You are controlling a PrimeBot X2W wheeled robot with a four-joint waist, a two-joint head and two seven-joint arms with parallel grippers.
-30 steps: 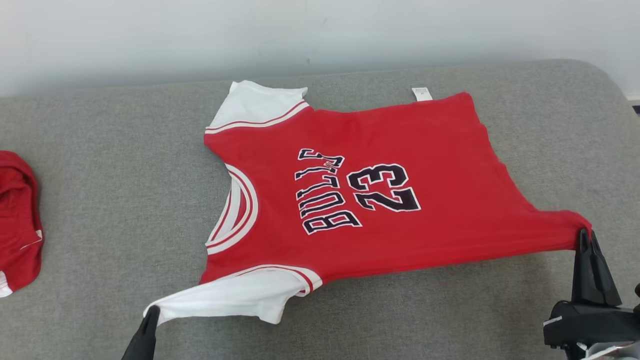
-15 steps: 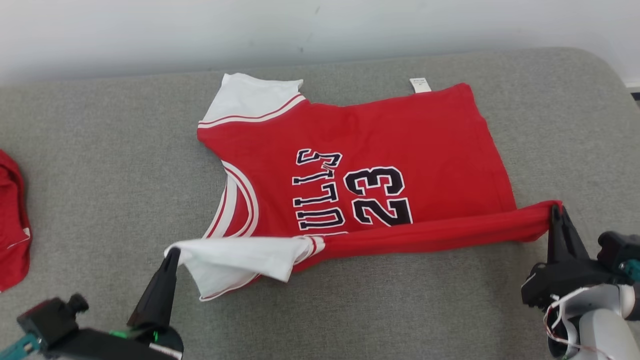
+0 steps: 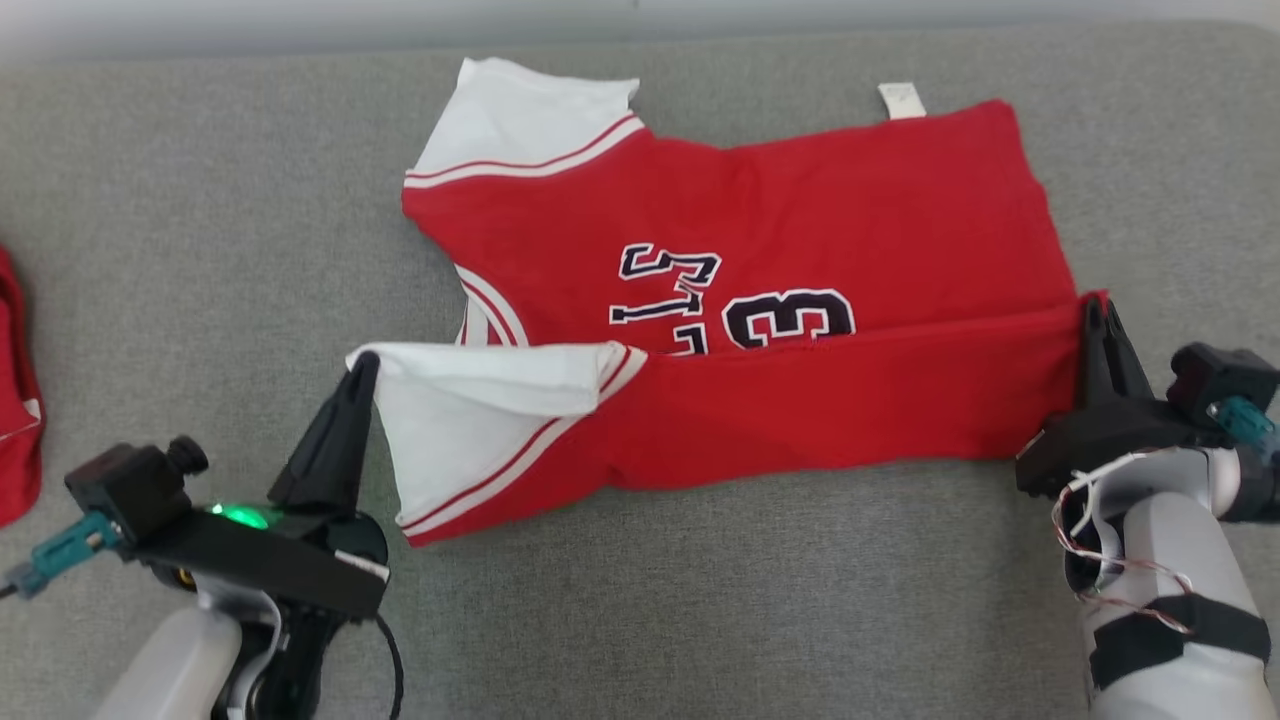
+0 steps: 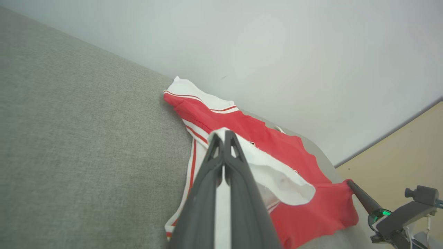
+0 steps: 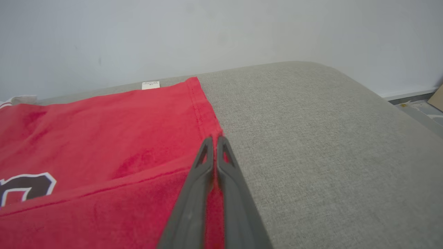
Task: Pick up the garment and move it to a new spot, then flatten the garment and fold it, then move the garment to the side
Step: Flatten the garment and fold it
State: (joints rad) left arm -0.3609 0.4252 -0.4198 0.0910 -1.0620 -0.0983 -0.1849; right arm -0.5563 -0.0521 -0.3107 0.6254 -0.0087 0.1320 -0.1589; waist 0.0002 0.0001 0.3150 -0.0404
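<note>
Mid-frame on the grey cushion (image 3: 200, 250), the red basketball jersey (image 3: 800, 200) has its near side doubled over, apparently because the left gripper (image 3: 365, 360), pinching the white sleeve (image 3: 470, 400), and the right gripper (image 3: 1095, 308), pinching the hem corner (image 3: 1060, 335), hold that edge taut for a lengthwise fold.

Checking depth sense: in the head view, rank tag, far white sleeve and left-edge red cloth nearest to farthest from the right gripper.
1. Tag, far edge of jersey.
2. Far white sleeve, jersey's far left.
3. Red cloth, view's left edge.
</note>
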